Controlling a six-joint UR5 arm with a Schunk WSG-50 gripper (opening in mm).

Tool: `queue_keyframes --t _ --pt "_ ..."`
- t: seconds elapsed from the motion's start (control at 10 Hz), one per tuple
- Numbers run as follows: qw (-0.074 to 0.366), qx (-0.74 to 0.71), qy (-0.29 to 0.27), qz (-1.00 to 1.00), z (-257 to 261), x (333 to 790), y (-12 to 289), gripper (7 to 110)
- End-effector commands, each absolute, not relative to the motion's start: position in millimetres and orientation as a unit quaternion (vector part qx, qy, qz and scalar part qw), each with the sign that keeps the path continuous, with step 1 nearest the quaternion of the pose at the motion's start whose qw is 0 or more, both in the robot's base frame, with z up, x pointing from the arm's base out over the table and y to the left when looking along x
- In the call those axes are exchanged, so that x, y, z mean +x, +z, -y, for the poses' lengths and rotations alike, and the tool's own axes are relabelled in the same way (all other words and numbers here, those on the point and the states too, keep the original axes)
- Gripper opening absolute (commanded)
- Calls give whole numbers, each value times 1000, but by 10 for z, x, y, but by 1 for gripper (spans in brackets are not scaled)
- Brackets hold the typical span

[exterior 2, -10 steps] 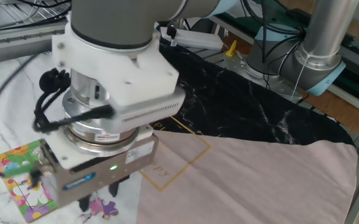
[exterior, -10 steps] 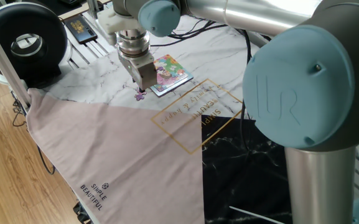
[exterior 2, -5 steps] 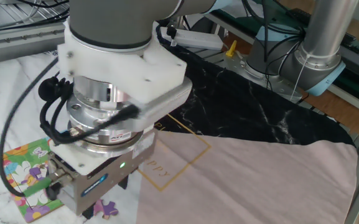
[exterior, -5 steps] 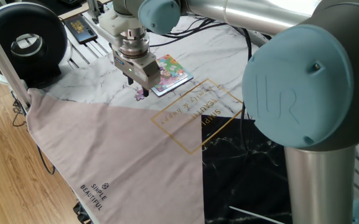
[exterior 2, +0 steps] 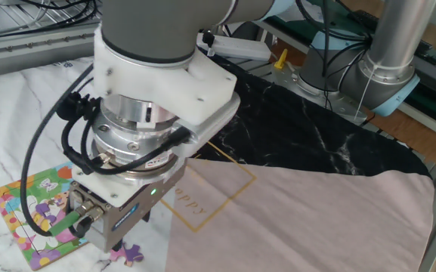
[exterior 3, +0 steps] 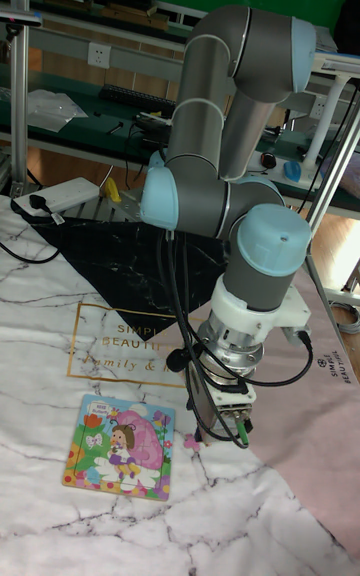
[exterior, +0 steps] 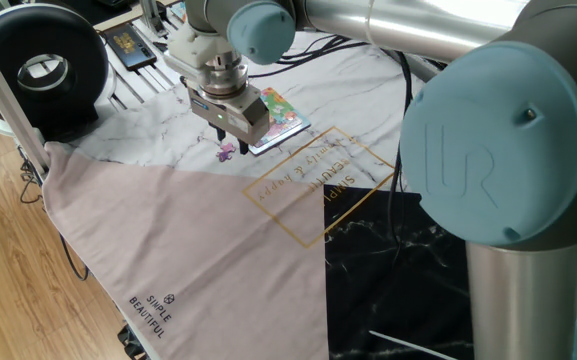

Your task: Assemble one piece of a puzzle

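Note:
The puzzle [exterior 3: 120, 446] is a small square board with a pink, yellow and green cartoon picture, lying flat on the marble-print cloth. The arm partly covers the puzzle [exterior: 280, 112] in one fixed view, and the puzzle [exterior 2: 29, 219] sits left of the gripper in the other. The tiny purple piece [exterior: 226, 152] lies on the cloth just beside the board's near corner. It also shows as the piece [exterior 2: 131, 255] and the piece [exterior 3: 192, 442]. My gripper [exterior: 230, 138] hovers just above the piece [exterior 3: 225, 433], fingers pointing down, slightly apart, with nothing between them.
A pink cloth [exterior: 168, 250] covers the near table, and a black marble-print sheet [exterior: 398, 280] lies to its right. A black round device [exterior: 38, 70] stands at the far left. Cables and the arm's base [exterior 2: 388, 68] are behind.
The wrist has turned about its axis and the gripper has shifted a little toward the puzzle board. The piece has stayed on the cloth.

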State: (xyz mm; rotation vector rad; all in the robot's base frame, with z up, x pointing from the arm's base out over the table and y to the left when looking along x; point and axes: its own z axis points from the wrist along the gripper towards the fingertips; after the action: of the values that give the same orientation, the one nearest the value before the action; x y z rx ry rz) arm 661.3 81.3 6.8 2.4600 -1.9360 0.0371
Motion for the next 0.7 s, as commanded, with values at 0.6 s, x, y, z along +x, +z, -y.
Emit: queue_keyframes --t 0.6 --pt "-35 792 34 609 -958 6810 4 44"
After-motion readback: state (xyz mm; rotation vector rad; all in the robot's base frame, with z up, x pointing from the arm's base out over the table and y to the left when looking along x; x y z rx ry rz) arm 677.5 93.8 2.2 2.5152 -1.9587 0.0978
